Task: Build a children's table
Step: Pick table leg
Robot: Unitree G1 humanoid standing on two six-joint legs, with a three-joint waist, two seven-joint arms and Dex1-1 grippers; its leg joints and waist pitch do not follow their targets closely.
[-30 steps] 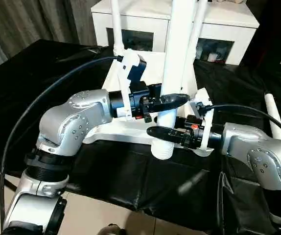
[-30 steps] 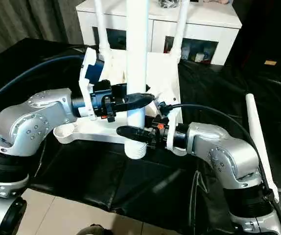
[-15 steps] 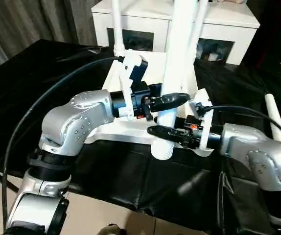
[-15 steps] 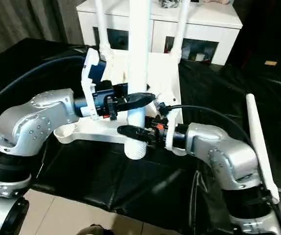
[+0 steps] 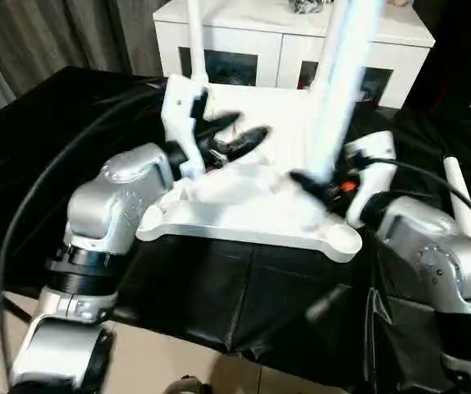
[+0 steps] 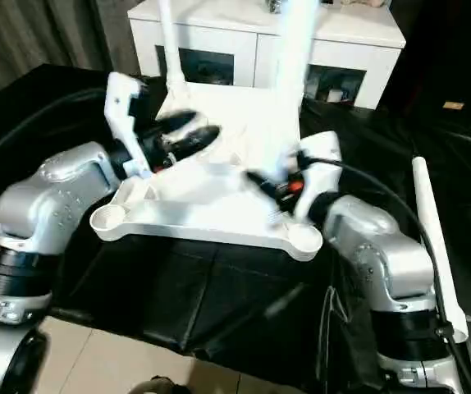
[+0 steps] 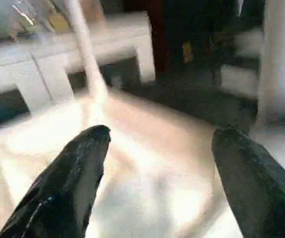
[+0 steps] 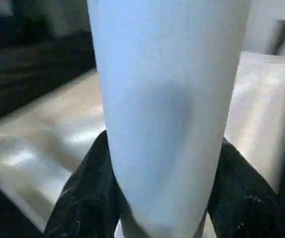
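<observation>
One gripper has just let go: your left gripper (image 5: 234, 139) now gapes empty over the tabletop (image 5: 244, 215), so your right gripper (image 5: 316, 182) alone clamps the leg (image 5: 342, 82), slightly right of centre.

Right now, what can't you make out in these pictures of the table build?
- Lower end of the held leg: blurred in the head views; the right gripper covers it in the right wrist view.
- Top of that leg: cut off by the head views' upper edge.
- Contents of the white cabinet: too small and dark behind the glass.
- Tabletop ribbing: blurred in the left wrist view, between the open left gripper fingers.
</observation>
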